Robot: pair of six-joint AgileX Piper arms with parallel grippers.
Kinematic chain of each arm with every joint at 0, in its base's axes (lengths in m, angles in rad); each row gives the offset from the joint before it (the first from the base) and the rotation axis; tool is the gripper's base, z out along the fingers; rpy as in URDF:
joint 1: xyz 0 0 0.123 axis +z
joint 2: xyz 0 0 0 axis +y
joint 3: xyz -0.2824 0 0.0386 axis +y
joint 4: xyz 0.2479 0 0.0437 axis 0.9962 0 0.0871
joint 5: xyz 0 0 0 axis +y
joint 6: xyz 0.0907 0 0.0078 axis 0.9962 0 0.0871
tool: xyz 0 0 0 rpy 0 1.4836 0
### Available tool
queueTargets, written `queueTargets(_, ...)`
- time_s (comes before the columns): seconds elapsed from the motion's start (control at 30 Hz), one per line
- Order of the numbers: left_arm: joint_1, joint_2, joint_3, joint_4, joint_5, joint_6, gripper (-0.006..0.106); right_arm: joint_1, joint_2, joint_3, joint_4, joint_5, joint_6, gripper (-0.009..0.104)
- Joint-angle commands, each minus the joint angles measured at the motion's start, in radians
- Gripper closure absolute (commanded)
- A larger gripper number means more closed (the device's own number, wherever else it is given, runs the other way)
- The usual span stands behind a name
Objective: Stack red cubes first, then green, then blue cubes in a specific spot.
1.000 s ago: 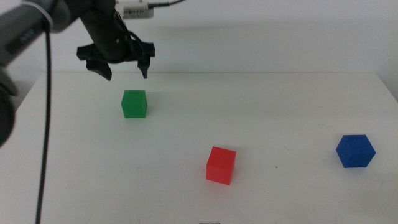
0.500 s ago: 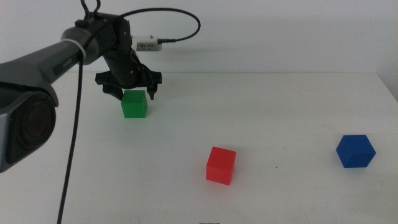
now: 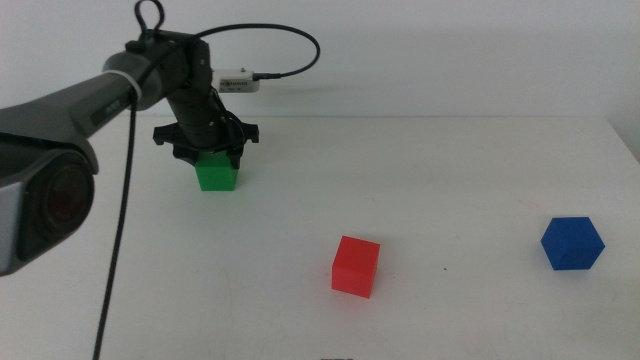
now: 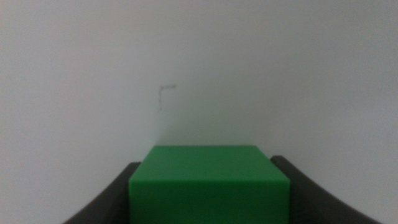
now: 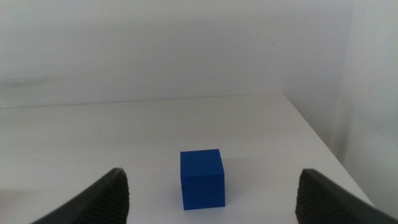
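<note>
Middle view: the left pincer [image 3: 208,152] sits low over the green cube [image 3: 216,172] at the bench's [image 3: 450,190] far left, its arm reaching in from the left and pointing steeply down. The red cube [image 3: 355,266] lies near the centre front, the blue cube [image 3: 572,243] well apart to the right; nothing is stacked yet.

Left wrist view: the green cube [image 4: 210,183] fills the gap between the jaws, which flank it closely, though I cannot tell whether they press it. An off-centre close could twist or nudge the cube (a likely slip).

Right wrist view: the right pincer [image 5: 211,193] waits spread wide, facing the blue cube [image 5: 202,178].
</note>
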Motion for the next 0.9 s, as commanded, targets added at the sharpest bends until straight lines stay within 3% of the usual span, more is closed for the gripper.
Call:
queueTargets(0.0, 0.019, -0.084, -0.03, -0.068, 0.023, 0.019, 0.086, 0.001, -0.015, -0.01, -0.009, -0.081, -0.005, 0.005)
queueTargets(0.1, 0.028, -0.127, -0.03, -0.13, 0.109, 0.072, 0.102, 0.001, -0.015, -0.01, -0.009, -0.081, -0.005, 0.005)
queueTargets(0.23, 0.0, -0.202, -0.016, -0.092, 0.237, 0.062, 0.102, 0.001, -0.015, -0.01, -0.009, -0.081, -0.005, 0.005)
queueTargets(0.43, -0.15, -0.424, 0.169, 0.058, 0.237, -0.107, 0.102, 0.001, -0.015, -0.01, -0.009, -0.081, -0.005, 0.005)
queueTargets(0.87, -0.461, -0.443, 0.224, 0.094, 0.216, -0.29, 0.102, 0.001, -0.015, -0.01, -0.009, -0.081, -0.005, 0.005)
